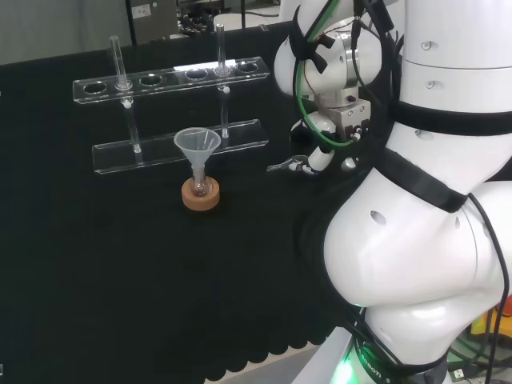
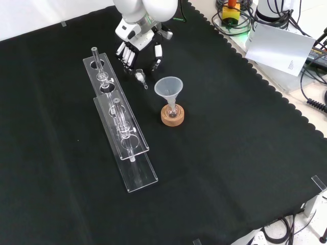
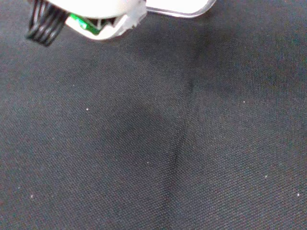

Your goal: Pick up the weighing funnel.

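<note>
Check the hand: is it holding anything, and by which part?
Nothing held, as far as the front view shows. The hand is open, and the weighing funnel lies on the cloth just below it, with nothing closed on it.

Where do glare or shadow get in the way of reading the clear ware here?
Head view: room light glares off the rack's top plate along its far edge. Front view: the light is even, and the weighing funnel shows pale by the hand, with little shadow. Wrist view: a soft dark shadow lies across the cloth.
</note>
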Motion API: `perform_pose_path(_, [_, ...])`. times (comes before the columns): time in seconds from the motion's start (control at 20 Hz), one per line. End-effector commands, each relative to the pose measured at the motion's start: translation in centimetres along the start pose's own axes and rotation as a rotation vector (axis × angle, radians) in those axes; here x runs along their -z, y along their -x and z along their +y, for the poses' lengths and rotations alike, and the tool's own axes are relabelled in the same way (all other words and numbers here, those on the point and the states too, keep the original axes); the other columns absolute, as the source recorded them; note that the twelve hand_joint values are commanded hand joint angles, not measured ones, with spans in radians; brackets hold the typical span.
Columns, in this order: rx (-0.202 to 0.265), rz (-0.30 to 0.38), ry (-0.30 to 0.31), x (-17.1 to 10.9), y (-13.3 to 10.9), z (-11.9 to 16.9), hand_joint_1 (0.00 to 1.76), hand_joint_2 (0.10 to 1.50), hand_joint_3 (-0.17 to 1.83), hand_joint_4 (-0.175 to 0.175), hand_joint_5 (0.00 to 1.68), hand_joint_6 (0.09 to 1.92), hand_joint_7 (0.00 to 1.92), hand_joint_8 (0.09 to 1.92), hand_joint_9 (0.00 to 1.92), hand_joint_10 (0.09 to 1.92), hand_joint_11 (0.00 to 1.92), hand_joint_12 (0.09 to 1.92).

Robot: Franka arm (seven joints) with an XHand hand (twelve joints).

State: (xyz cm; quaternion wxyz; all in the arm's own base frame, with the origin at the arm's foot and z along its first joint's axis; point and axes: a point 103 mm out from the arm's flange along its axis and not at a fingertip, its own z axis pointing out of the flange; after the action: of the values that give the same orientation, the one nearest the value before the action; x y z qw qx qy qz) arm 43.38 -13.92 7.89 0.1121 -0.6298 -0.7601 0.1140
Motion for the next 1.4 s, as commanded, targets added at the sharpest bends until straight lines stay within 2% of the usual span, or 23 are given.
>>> perform_pose_path(0.05, [-0.085, -0.045, 0.013, -0.7, -1.3, 0.6, 0.95, 0.57, 0.66, -0.017, 0.57, 0.72, 0.58, 0.68, 0.65, 0.55, 0.23, 1.36])
perform_pose_path(0.6, [-0.11, -0.053, 0.021, -0.8, -1.2, 0.9, 0.95, 0.57, 0.66, -0.02, 0.55, 0.74, 0.57, 0.69, 0.65, 0.55, 0.22, 1.36])
perform_pose_path(0.95, [-0.103, -0.051, 0.019, -1.1, -1.4, 1.1, 0.95, 0.57, 0.67, -0.021, 0.54, 0.75, 0.56, 0.69, 0.65, 0.55, 0.22, 1.36])
perform_pose_path(1.0, [-0.089, -0.04, 0.019, -1.1, -1.2, 1.1, 0.95, 0.57, 0.67, -0.021, 0.54, 0.75, 0.56, 0.69, 0.65, 0.55, 0.22, 1.36])
perform_pose_path(1.1, [-0.09, -0.029, 0.022, -1.2, -0.6, 1.1, 0.95, 0.57, 0.67, -0.021, 0.53, 0.75, 0.56, 0.69, 0.65, 0.55, 0.22, 1.36])
perform_pose_path(1.4, [-0.096, -0.044, 0.021, -1.6, -0.9, 1.6, 0.95, 0.57, 0.67, -0.019, 0.55, 0.76, 0.57, 0.7, 0.65, 0.56, 0.22, 1.36])
